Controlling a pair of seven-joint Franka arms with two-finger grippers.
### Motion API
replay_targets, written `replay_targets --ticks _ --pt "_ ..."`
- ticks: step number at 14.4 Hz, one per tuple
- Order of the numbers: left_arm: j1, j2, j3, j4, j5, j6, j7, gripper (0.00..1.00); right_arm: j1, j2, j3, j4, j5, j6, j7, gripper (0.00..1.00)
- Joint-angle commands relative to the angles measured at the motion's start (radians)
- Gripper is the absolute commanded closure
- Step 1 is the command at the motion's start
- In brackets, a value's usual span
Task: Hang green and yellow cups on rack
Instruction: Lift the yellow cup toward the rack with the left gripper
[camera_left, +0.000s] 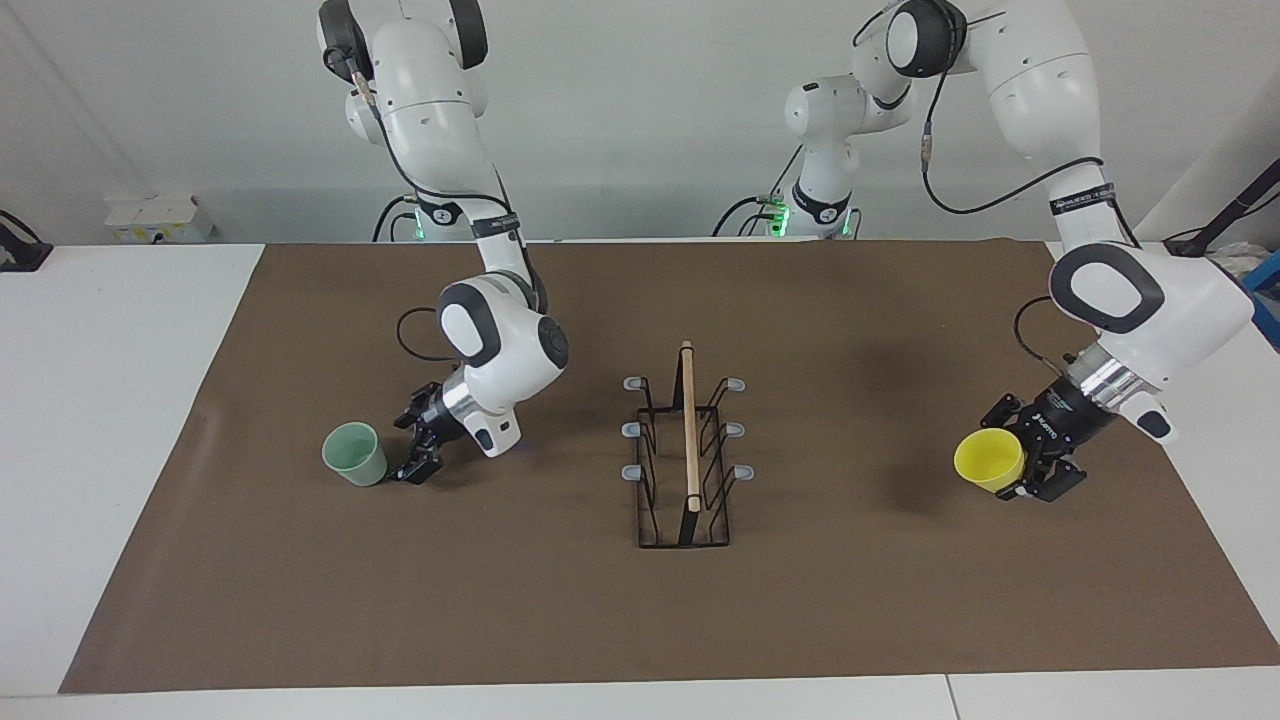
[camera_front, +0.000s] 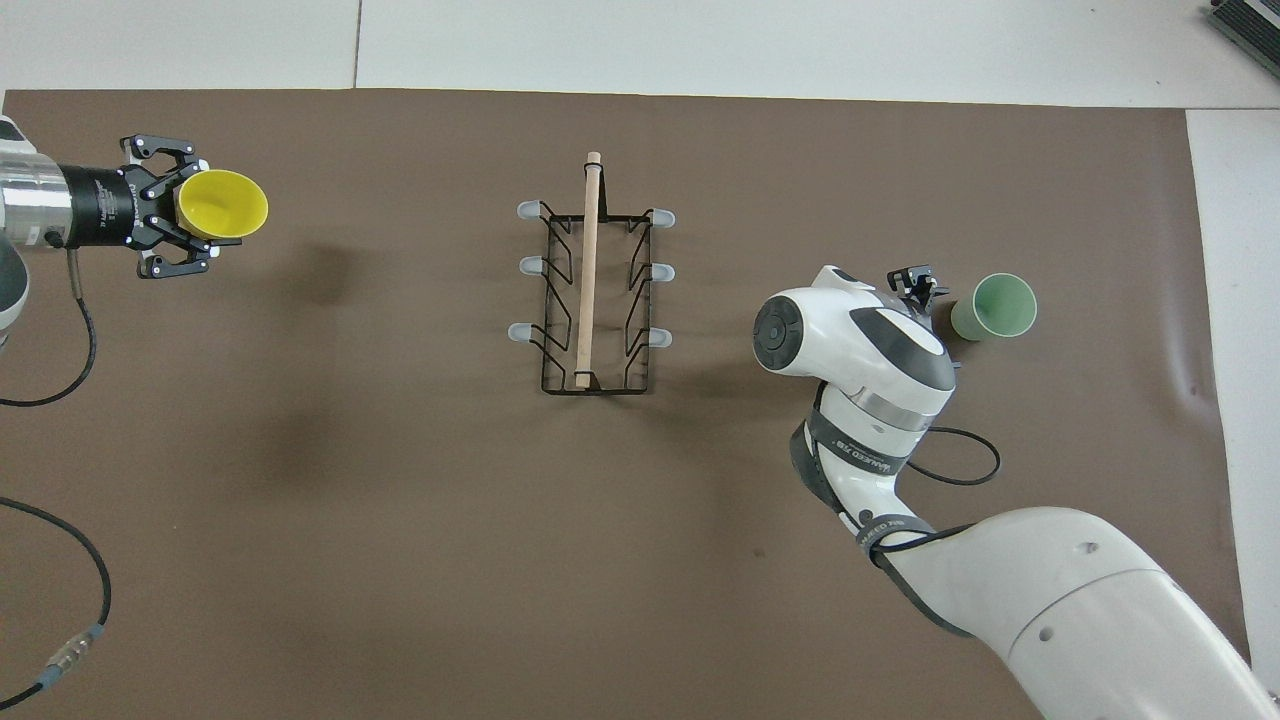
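Hidden: we cannot follow the right gripper (camera_front: 925, 290) well from overhead, since its own wrist covers all but the finger ends; the left arm runs off the edge of that view.
Green cup (camera_left: 355, 454): we see it standing upright on the brown mat (camera_left: 640, 620) of the desk (camera_left: 110, 400), toward the right arm's end, mouth facing up; nothing shows inside it.
Right gripper: we find it low, just beside the green cup; its jaws are spread, with one finger at the cup's wall, and we cannot tell whether it touches.
Rack (camera_left: 685, 455): we see it upright in the middle of the mat, its wooden rod (camera_left: 689, 425) running along the top; all six grey-tipped pegs are bare.
Yellow cup (camera_left: 990, 461): we see it held on its side in the air over the mat at the left arm's end, its open mouth facing the rack; nothing shows in it.
Left gripper (camera_left: 1025, 470): we see its jaws pinching the yellow cup at its narrow end, well apart from the rack.
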Motion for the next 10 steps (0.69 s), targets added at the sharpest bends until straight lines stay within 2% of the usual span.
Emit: replay_targets --ticks 1,4,10 --pt "-0.062 -0.073 0.018 -0.024 0.123 0.036 0.005 1.00 -0.031 -0.030 0.007 -0.062 -0.089 0.045 0.019 0.00" --pt "-0.144 -0.159 0.018 -0.057 0.290 0.024 -0.018 1.00 -0.037 -0.037 0.007 -0.090 -0.181 0.061 0.018 0.00" --pt "-0.289 -0.312 0.017 -0.122 0.529 -0.039 -0.026 1.00 -0.089 -0.044 0.007 -0.132 -0.335 0.114 0.019 0.00"
